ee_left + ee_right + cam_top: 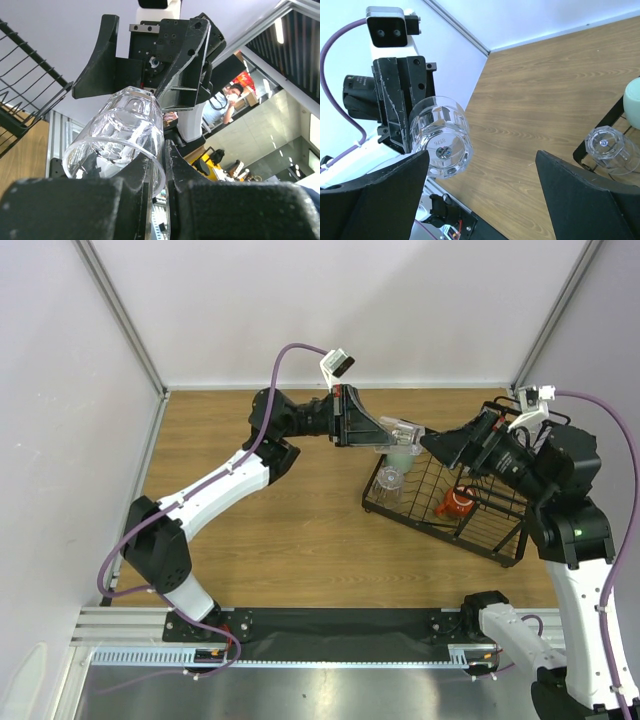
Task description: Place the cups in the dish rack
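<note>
The wooden table [300,540] is shut in by white walls [60,390] at 9, 12 and 3 o'clock in the top view. The dish rack [500,540] lies on the right half, at about 3 o'clock from the table's middle. Its long side runs from 10 toward 4 o'clock and its far end is close under the right arm [575,530]. Bare wood spreads from the rack's left edge to the 9 o'clock wall, crossed only by the left arm [215,490].

The left gripper [392,432] hangs over the rack's 11 o'clock corner. Its fingers [135,175] are drawn almost together, pinching the rim wall of a clear tumbler [440,137]. The tumbler lies nearly on its side, its thick faceted base toward the right gripper [437,447]. That gripper faces it from 3 o'clock with jaws spread as wide as they go and nothing between them. The tumbler's base is near its fingertips, but I cannot tell whether they touch.

Two cups are in the rack's left end. A mint-green cup [400,456] is at the 12 o'clock side and a second clear tumbler [390,480] is just beside it at 6 o'clock. An orange-red mug [458,505], upside down, is further along toward 4 o'clock.
</note>
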Motion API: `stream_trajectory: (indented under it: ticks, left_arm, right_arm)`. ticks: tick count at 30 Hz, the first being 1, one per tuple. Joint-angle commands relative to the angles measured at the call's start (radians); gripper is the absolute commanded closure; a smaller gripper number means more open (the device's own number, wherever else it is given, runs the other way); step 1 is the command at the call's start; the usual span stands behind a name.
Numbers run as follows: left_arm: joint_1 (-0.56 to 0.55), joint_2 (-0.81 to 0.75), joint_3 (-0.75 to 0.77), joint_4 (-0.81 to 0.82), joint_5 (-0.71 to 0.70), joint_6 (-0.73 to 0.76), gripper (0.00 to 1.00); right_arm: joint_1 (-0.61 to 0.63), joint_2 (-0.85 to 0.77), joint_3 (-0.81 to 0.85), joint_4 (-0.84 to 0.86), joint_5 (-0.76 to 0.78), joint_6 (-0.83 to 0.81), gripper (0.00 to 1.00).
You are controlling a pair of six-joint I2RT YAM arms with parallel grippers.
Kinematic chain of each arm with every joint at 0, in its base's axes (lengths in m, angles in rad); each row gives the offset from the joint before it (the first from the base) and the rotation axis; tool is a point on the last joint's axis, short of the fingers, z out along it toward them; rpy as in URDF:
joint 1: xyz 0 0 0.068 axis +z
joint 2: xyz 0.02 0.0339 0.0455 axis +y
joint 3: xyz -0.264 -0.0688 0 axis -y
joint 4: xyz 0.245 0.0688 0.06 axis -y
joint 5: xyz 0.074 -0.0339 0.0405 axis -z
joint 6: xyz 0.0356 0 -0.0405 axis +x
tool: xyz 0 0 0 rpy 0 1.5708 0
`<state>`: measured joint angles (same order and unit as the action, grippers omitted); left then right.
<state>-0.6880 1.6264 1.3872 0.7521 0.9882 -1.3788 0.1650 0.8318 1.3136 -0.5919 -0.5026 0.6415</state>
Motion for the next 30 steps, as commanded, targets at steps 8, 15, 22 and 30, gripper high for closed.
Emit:
stream_trajectory:
  ticks: [8, 15, 22, 30]
  left_arm:
    - [0.041, -0.065, -0.128, 0.013, -0.114, -0.003, 1.0]
    - [0.042, -0.094, -0.099, -0.08, -0.131, 0.078, 1.0]
    - [0.016, -0.057, -0.134, 0.093, -0.117, -0.054, 1.0]
    - [-0.002, -0.028, -0.125, 0.217, -0.095, -0.151, 1.0]
  right_arm:
    - [0.021, -0.014, 0.042, 0.044, -0.062, -0.003, 0.04]
    - [0.021, -0.003, 0.019, 0.089, -0.115, 0.041, 0.04]
    - [0.021, 0.041, -0.007, 0.107, -0.149, 0.055, 0.0]
    - [0.021, 0.041, -0.027, 0.119, -0.151, 0.064, 0.01]
